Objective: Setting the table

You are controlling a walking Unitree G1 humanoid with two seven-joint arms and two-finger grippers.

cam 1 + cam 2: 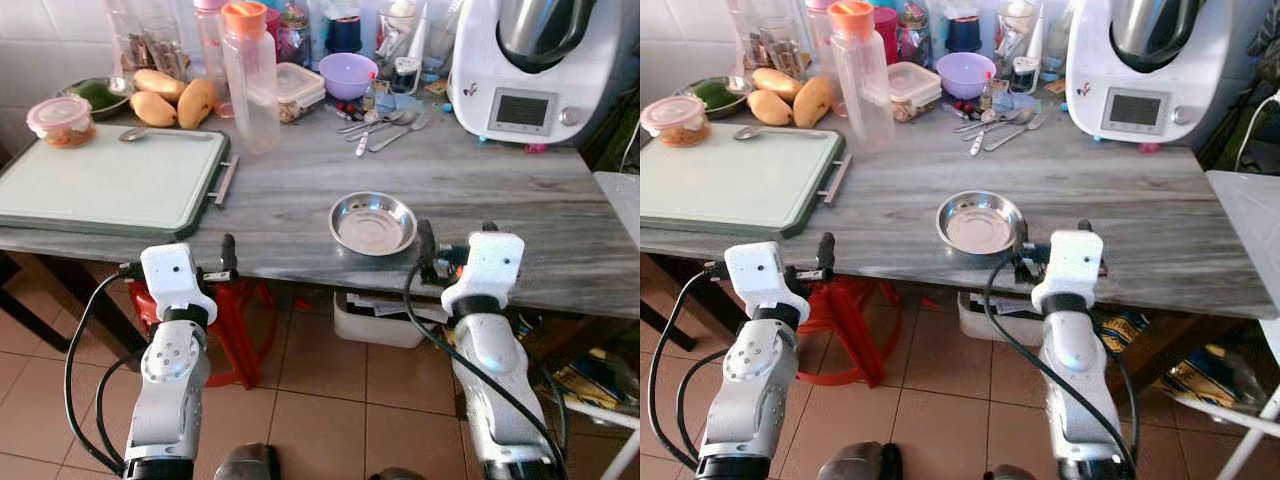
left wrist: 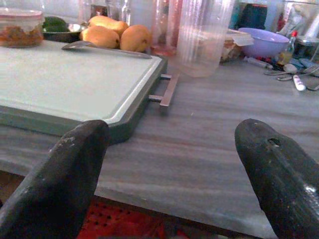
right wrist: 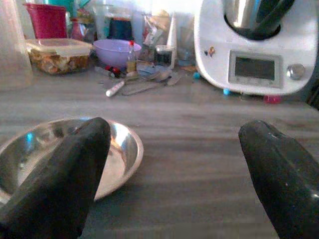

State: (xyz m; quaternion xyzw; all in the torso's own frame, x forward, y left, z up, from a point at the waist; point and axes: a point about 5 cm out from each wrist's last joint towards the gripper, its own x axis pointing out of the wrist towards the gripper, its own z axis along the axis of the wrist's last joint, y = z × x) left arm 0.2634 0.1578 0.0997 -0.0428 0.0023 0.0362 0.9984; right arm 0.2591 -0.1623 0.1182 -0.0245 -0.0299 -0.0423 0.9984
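A small steel bowl (image 1: 372,222) sits empty near the front edge of the grey wooden table (image 1: 520,215). My right gripper (image 3: 174,174) is open at that edge, just right of the bowl, and one of its fingers (image 3: 65,174) is in front of the bowl's rim (image 3: 130,149). My left gripper (image 2: 174,179) is open too, held at the table's front edge by the near right corner of a green-rimmed board (image 1: 110,180). One spoon (image 1: 135,133) lies on the board's far side. Several more spoons (image 1: 385,125) lie at the back.
Along the back stand a clear bottle with an orange cap (image 1: 250,80), mangoes (image 1: 170,100), a lidded food tub (image 1: 62,120), a purple bowl (image 1: 347,75) and a white kitchen machine (image 1: 530,70). Under the table are a red stool (image 1: 240,320) and a white bin (image 1: 380,322).
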